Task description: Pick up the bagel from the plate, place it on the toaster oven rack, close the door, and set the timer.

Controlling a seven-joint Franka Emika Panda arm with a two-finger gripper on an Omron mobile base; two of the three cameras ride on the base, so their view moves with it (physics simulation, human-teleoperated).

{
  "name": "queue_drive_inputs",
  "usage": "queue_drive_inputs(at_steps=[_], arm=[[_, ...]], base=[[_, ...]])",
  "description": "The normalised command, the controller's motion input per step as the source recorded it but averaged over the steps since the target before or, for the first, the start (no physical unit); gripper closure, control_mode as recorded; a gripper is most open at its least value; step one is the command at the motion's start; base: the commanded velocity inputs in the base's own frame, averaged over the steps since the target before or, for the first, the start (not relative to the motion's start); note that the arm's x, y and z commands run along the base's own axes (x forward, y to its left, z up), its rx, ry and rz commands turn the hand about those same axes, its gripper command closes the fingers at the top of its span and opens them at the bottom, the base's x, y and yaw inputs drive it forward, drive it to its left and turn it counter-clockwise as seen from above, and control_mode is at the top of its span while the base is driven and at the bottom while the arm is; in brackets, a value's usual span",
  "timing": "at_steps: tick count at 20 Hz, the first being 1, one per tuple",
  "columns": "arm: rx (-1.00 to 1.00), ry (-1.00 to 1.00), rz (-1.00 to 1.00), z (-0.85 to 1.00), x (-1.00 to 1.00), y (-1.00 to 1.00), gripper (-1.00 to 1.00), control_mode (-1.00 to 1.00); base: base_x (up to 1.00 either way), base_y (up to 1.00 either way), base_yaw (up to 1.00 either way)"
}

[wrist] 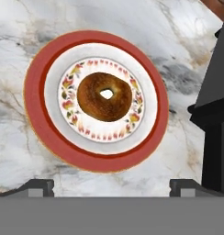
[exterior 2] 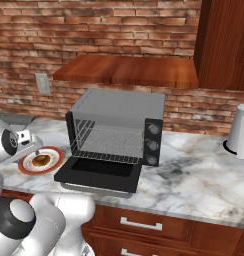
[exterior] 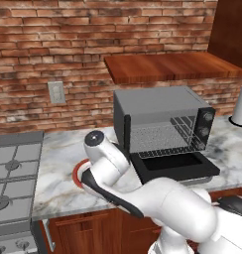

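The gripper (wrist: 112, 187) hangs above the plate (wrist: 40, 114) with jaws spread wide, grasping nothing. The bagel (wrist: 104, 97) sits at the plate's centre, at 12 o'clock from the fingertips. The toaster oven (exterior 2: 119, 125) stands beside it, door (exterior 2: 99, 172) dropped open

The bagel (wrist: 104, 96) is golden-brown. The plate (wrist: 40, 119) is white with a red-orange rim and floral ring. The counter (wrist: 178, 55) is grey-veined white marble.
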Motion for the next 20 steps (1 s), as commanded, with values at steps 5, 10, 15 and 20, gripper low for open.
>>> queue_drive_inputs(at_steps=[5,10,15,20], arm=[[-0.03,0.03,0.03,-0.07,0.24,0.31,-1.0,-1.0],[-0.07,0.06,0.0,-0.15,0.09,0.14,-1.0,-1.0],[-0.05,0.03,0.0,-0.15,0.13,0.0,-1.0,-1.0],[-0.02,0.0,0.0,-0.07,0.19,0.0,-1.0,-1.0]], base=[[0.0,0.0,0.0],[0.0,0.0,0.0],[0.0,0.0,0.0],[0.0,0.0,0.0]])
